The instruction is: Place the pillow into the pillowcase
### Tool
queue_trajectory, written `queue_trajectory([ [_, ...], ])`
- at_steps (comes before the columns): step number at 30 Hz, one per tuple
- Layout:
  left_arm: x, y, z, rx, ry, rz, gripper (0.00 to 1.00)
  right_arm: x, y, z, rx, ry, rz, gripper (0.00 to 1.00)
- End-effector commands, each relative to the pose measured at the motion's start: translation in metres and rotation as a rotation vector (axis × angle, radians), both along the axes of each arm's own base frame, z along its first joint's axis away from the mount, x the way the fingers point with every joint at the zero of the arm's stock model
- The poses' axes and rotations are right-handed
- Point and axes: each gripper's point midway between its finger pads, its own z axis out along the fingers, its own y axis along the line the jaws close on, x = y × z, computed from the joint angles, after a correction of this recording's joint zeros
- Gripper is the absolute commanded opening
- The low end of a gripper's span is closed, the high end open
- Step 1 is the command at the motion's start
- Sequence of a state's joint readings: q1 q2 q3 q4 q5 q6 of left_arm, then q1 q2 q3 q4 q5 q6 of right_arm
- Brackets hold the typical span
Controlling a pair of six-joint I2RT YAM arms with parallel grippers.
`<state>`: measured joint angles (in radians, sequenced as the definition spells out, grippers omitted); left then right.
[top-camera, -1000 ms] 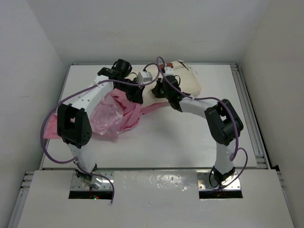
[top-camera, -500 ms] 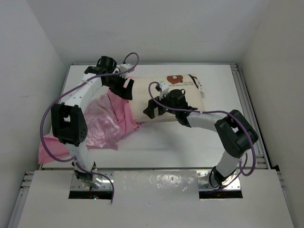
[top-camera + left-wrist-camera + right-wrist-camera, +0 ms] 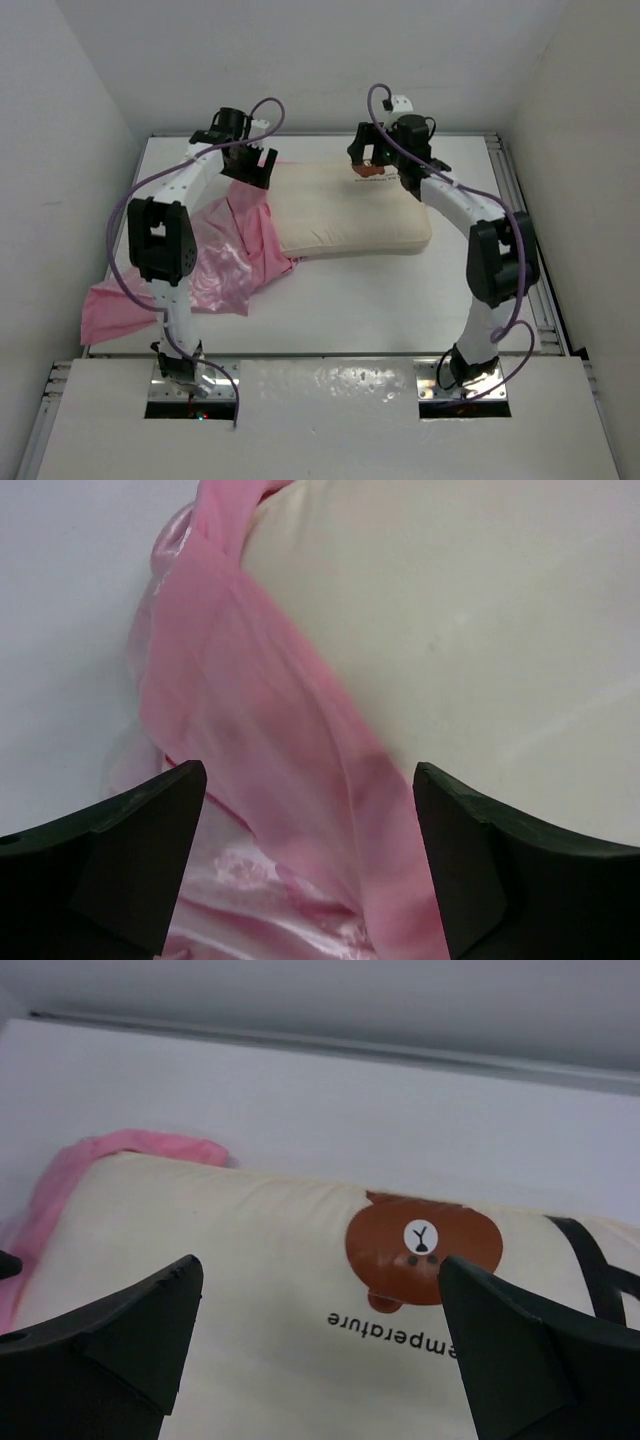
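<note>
Both hung wide and empty: left fingers [image 3: 120, 850] over the pillowcase [image 3: 270, 780] edge, right fingers [image 3: 110, 1340] over the pillow [image 3: 350, 215] on the counter [image 3: 400, 300].

Glossy satin pillowcase [image 3: 262, 780] — matt, smooth cloth pillow [image 3: 480, 630].

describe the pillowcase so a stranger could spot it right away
Start at the white table and go to its left side. There, beside the cream pillow, lies the crumpled pillowcase. It is the only pink, shiny fabric, touching the pillow's left end.
</note>
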<state>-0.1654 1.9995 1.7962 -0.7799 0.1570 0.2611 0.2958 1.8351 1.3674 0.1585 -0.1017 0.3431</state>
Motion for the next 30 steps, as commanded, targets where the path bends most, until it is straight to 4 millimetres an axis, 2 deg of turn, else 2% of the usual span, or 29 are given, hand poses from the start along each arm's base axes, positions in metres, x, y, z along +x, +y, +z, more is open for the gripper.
queue_trajectory([
  [1, 0.017, -0.003, -0.022, 0.025, 0.031, 0.039, 0.82, 0.005, -0.003, -0.053, -0.093, 0.183, -0.041, 0.99],
  [2, 0.016, -0.004, -0.029, 0.028, 0.048, 0.033, 0.81, 0.007, -0.002, -0.063, -0.101, 0.201, -0.040, 0.99],
  [3, 0.015, -0.005, -0.043, 0.029, 0.075, 0.025, 0.76, 0.008, 0.000, -0.084, -0.112, 0.233, -0.037, 0.99],
  [4, 0.015, -0.008, -0.049, 0.022, 0.084, 0.007, 0.71, 0.005, 0.008, -0.094, -0.120, 0.246, -0.003, 0.99],
  [5, 0.014, -0.009, -0.055, 0.019, 0.096, 0.004, 0.64, 0.000, 0.014, -0.106, -0.129, 0.266, 0.026, 0.97],
  [6, 0.015, -0.010, -0.060, 0.016, 0.104, 0.004, 0.48, -0.011, 0.020, -0.128, -0.144, 0.308, 0.057, 0.93],
  [8, 0.018, -0.012, -0.059, 0.002, 0.098, 0.002, 0.31, -0.035, 0.037, -0.144, -0.163, 0.334, 0.135, 0.85],
  [9, 0.023, -0.013, -0.056, -0.005, 0.075, 0.002, 0.15, -0.057, 0.043, -0.154, -0.167, 0.335, 0.177, 0.67],
  [11, 0.027, -0.016, -0.048, -0.015, 0.045, -0.008, 0.00, -0.076, 0.048, -0.152, -0.155, 0.288, 0.204, 0.45],
  [12, 0.030, -0.020, -0.041, -0.018, 0.019, -0.017, 0.00, -0.106, 0.040, -0.174, -0.165, 0.335, 0.223, 0.30],
  [13, 0.035, -0.023, -0.036, -0.014, -0.011, -0.035, 0.00, -0.119, 0.048, -0.155, -0.147, 0.290, 0.253, 0.21],
  [14, 0.037, -0.027, -0.032, -0.013, -0.030, -0.051, 0.00, -0.134, 0.050, -0.154, -0.131, 0.285, 0.277, 0.11],
  [15, 0.041, -0.034, -0.024, -0.010, -0.058, -0.076, 0.00, -0.159, 0.047, -0.167, -0.127, 0.299, 0.302, 0.00],
  [16, 0.044, -0.041, -0.018, -0.009, -0.081, -0.111, 0.00, -0.172, 0.055, -0.147, -0.105, 0.251, 0.337, 0.00],
  [17, 0.047, -0.052, -0.012, -0.013, -0.102, -0.135, 0.00, -0.185, 0.061, -0.142, -0.086, 0.232, 0.378, 0.00],
  [18, 0.049, -0.056, -0.008, -0.013, -0.114, -0.152, 0.00, -0.205, 0.060, -0.149, -0.086, 0.251, 0.415, 0.00],
  [19, 0.050, -0.064, -0.001, -0.022, -0.132, -0.188, 0.00, -0.216, 0.067, -0.132, -0.081, 0.206, 0.464, 0.00],
  [21, 0.049, -0.074, 0.004, -0.029, -0.140, -0.230, 0.00, -0.222, 0.070, -0.120, -0.079, 0.182, 0.495, 0.04],
  [22, 0.045, -0.082, 0.007, -0.054, -0.131, -0.256, 0.00, -0.216, 0.068, -0.111, -0.072, 0.163, 0.478, 0.17],
  [23, 0.044, -0.085, 0.013, -0.066, -0.134, -0.269, 0.00, -0.203, 0.068, -0.090, -0.059, 0.124, 0.462, 0.28],
  [24, 0.040, -0.086, 0.015, -0.077, -0.124, -0.280, 0.00, -0.190, 0.065, -0.078, -0.039, 0.108, 0.444, 0.47],
  [25, 0.039, -0.087, 0.017, -0.079, -0.122, -0.285, 0.01, -0.184, 0.064, -0.072, -0.029, 0.124, 0.445, 0.55],
  [26, 0.038, -0.086, 0.020, -0.077, -0.123, -0.285, 0.05, -0.161, 0.071, -0.051, -0.013, 0.096, 0.445, 0.64],
  [27, 0.038, -0.084, 0.020, -0.065, -0.125, -0.284, 0.08, -0.146, 0.068, -0.043, 0.000, 0.107, 0.428, 0.75],
  [28, 0.037, -0.081, 0.021, -0.055, -0.129, -0.278, 0.14, -0.124, 0.073, -0.034, 0.004, 0.110, 0.414, 0.96],
  [30, 0.045, -0.075, 0.021, -0.016, -0.159, -0.250, 0.23, -0.094, 0.067, -0.032, 0.026, 0.126, 0.347, 0.99],
])
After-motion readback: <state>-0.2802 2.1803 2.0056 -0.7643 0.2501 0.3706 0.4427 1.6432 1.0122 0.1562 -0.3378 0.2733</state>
